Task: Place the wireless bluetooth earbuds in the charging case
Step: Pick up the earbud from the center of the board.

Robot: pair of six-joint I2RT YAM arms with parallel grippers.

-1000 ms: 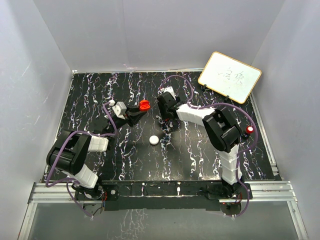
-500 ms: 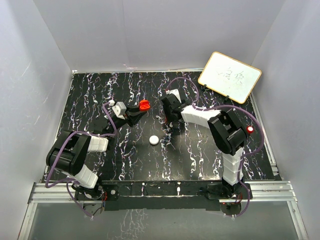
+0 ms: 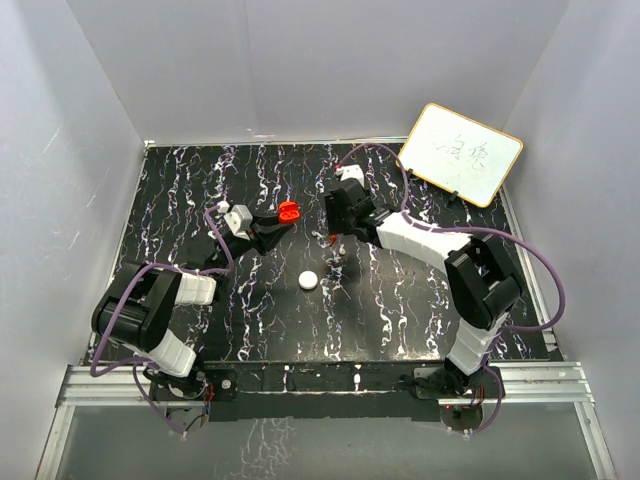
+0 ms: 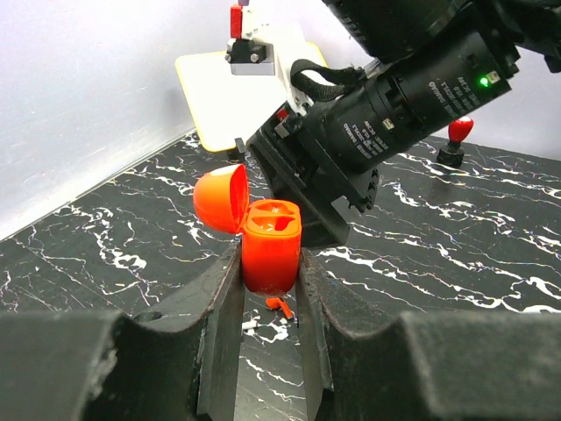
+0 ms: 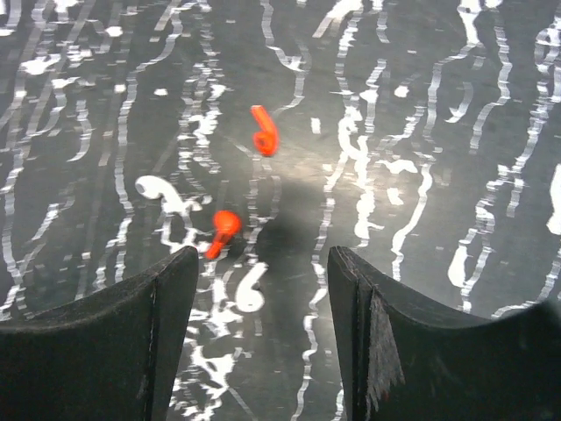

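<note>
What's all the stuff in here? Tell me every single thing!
charging case: one, red-orange, lid open, held up in the left end effector
earbuds: four, two red and two white, lying apart on the table
round puck: one, white, mid-table
whiteboard: one, white with a yellowish frame, propped at the far right corner
knob: one, red-topped on a dark base, on the table's right side
table: one, black with white streaks
walls: pale grey, around the table
left end effector: black, shut on the charging case
right end effector: black, open, above the earbuds
</note>
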